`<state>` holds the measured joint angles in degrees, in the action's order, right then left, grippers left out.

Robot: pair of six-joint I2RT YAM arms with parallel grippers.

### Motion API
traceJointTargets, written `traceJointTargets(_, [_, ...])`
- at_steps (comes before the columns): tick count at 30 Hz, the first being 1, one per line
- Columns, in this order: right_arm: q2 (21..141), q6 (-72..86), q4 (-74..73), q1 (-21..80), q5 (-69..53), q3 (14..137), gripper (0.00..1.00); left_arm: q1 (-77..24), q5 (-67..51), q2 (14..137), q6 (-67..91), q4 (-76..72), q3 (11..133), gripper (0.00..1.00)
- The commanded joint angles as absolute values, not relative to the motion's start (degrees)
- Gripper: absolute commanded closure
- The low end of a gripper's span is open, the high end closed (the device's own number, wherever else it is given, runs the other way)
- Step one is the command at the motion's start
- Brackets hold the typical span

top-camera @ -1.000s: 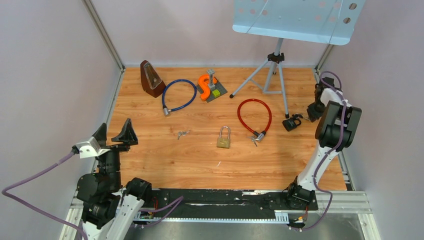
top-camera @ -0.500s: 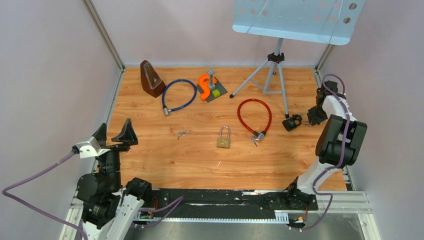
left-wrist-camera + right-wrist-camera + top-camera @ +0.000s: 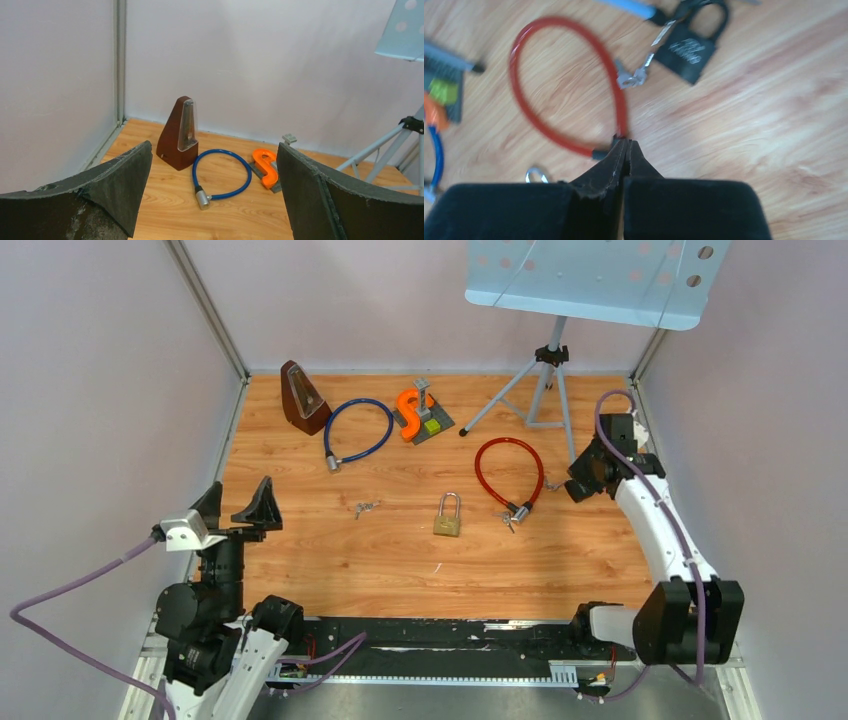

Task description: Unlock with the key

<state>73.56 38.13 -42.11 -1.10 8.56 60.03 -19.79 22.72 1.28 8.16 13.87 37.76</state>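
The right gripper [image 3: 626, 150] is hovering low over the right side of the table [image 3: 330, 560], jaws pressed fully together and gripping nothing. Its tips are pointing toward the red cable lock [image 3: 622, 107], close to the barrel end. Beyond it the black padlock [image 3: 685, 52] is lying flat, with the keys [image 3: 634, 76] resting between it and the red loop. A brass padlock [image 3: 447, 517] is sitting mid-table, with loose keys [image 3: 367, 507] apart to its left. The left gripper [image 3: 238, 505] is hanging at the near left, jaws spread wide and empty.

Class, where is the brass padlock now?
Top view: the brass padlock lies mid-table, loose keys to its left, red cable lock to its right.
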Motion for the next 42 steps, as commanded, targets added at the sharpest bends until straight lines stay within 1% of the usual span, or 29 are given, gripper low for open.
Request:
traceJointTargets(1, [68.43, 35.41, -38.81, 4.63, 4.50, 56.90, 1.00, -19.95, 19.22, 4.71, 8.51, 12.07, 38.06, 0.00])
traceJointTargets(2, [67.78, 35.45, -38.66, 4.80, 4.95, 55.81, 0.99, -19.95, 18.82, 5.12, 8.52, 12.31, 38.28, 0.00])
traceJointTargets(4, [67.38, 34.91, -37.88, 4.83, 7.78, 54.65, 0.89, -19.95, 18.51, 6.32, 8.32, 12.67, 38.56, 0.00])
traceJointTargets(5, [67.75, 34.21, -37.42, 4.76, 9.21, 54.25, 0.81, -19.95, 18.49, 6.92, 8.23, 12.79, 38.61, 0.00])
traceJointTargets(6, [68.33, 33.04, -36.53, 4.80, 9.45, 54.15, 0.69, -19.95, 18.42, 7.15, 8.20, 12.89, 38.72, 0.00])
traceJointTargets(7, [69.36, 32.09, -35.53, 4.80, 9.10, 54.19, 0.60, -19.95, 18.35, 7.54, 8.07, 12.82, 38.74, 0.00])
traceJointTargets(8, [70.63, 31.35, -34.41, 4.80, 8.29, 54.35, 0.56, -19.95, 18.19, 7.68, 7.99, 12.83, 38.76, 0.00])
traceJointTargets(10, [73.33, 28.41, -30.86, 4.77, 6.65, 54.49, 0.53, -19.95, 18.09, 8.00, 7.81, 13.02, 38.80, 0.00])
traceJointTargets(13, [78.20, 26.70, -25.40, 4.68, 6.79, 55.08, 0.54, -19.95, 18.10, 8.17, 7.53, 13.23, 38.84, 0.00])
traceJointTargets(17, [86.02, 27.33, -21.77, 4.49, 10.59, 57.62, 0.58, -19.95, 18.10, 8.23, 7.36, 13.50, 38.78, 0.00])
traceJointTargets(20, [91.07, 27.44, -18.55, 4.51, 10.74, 58.80, 0.61, -19.95, 18.02, 8.25, 7.16, 13.36, 38.73, 0.00])
traceJointTargets(26, [96.48, 26.89, -12.46, 4.51, 8.98, 59.60, 0.62, -19.95, 18.14, 8.29, 6.65, 13.29, 38.51, 0.00])
traceJointTargets(30, [99.30, 26.96, -13.05, 4.52, 8.43, 60.44, 0.63, -19.95, 18.19, 8.31, 6.34, 13.02, 38.37, 0.00])
traceJointTargets(35, [98.95, 30.15, -18.08, 4.54, 4.69, 59.13, 0.68, -19.95, 18.15, 8.28, 6.24, 12.96, 38.24, 0.00])
traceJointTargets(42, [89.16, 34.15, -22.06, 4.79, 1.21, 49.84, 0.73, -19.95, 17.78, 8.28, 6.48, 12.78, 38.16, 0.00])
